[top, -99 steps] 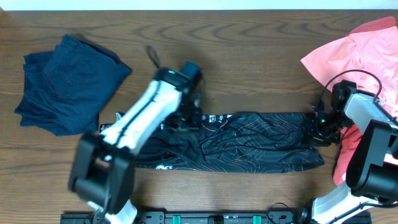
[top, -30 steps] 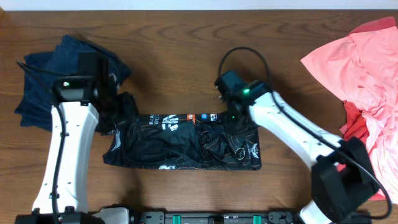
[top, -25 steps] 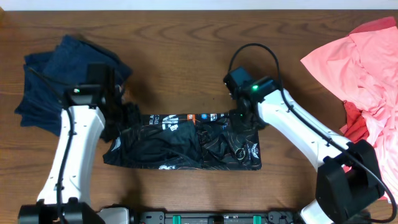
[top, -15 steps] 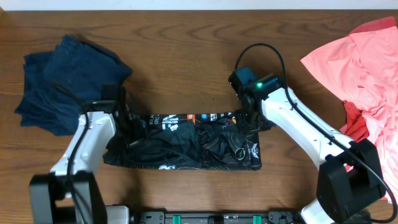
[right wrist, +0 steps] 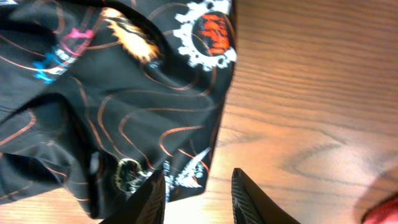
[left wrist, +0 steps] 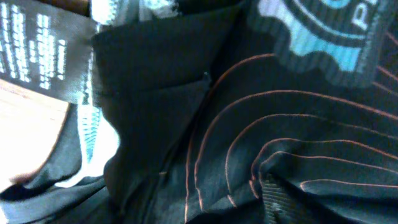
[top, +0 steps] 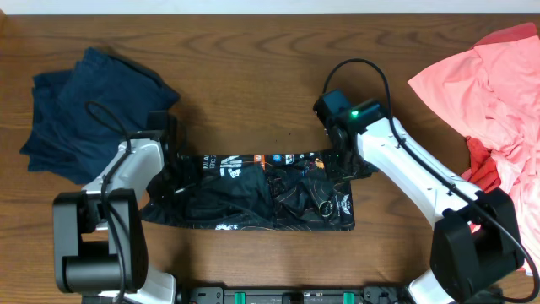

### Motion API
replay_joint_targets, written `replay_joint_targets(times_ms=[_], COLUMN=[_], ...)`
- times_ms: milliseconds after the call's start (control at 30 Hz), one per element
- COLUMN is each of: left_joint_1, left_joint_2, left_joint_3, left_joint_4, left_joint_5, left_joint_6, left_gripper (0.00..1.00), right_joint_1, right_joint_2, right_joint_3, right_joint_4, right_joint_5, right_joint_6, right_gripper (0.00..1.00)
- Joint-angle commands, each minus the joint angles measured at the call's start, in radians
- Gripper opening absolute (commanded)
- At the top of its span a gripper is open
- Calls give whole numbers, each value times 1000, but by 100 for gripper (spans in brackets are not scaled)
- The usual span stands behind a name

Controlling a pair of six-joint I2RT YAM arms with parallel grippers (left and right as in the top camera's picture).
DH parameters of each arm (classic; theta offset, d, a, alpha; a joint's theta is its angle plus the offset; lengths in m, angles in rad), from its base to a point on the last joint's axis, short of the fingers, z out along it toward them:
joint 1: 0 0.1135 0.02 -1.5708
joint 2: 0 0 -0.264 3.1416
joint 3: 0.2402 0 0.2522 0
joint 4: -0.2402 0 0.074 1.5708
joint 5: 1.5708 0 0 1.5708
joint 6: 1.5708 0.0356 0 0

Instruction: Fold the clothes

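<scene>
The black T-shirt (top: 253,190) with thin orange contour lines lies folded into a long, crumpled band across the near middle of the desk (top: 253,67), with printed logos showing along its far edge and at its right end. The left jaws are down on its left end, so close that the wrist view shows almost only fabric, and they are spread, though I cannot tell whether they are closing. The right jaws stand spread at its far right corner, one finger over the hem and the other over bare wood, holding nothing. Salmon-pink shirts (top: 494,76) are heaped at the far right, well apart, and a dark navy garment (top: 84,110) lies at the far left.
</scene>
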Motion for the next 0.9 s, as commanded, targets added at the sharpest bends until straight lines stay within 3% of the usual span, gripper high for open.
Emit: replay_joint_targets(times_ms=[0,100,267,533,767,867], left_joint_1=[4,5,4,5,1,-34], left_joint_2=[90,90,89,48,-40,-95], left_joint_3=[-41,-40,-37,88,312,373], left_joint_4=[25,25,26,-127,-414,-505], left_joint_5=[-64,-64,-64,-68,-119,-42], left_joint_6=[-8,-8,-8,-9,-31,-62], left_gripper=[55,44,7,6,6,6], right_joint_1=[-32,-76,-168,-308,-429,-468], right_joint_2=[-9,-9,-9,-9,-9,-9], right_joint_3=[11,11,11,11,11,11], right_joint_4=[-16,-29,-48,-53,-61,-60], right_joint_5=[64,72,90,100,100,100], right_joint_6=[12,14,14,-20,-68,-84], right_gripper=[32,31,29,29,30,30])
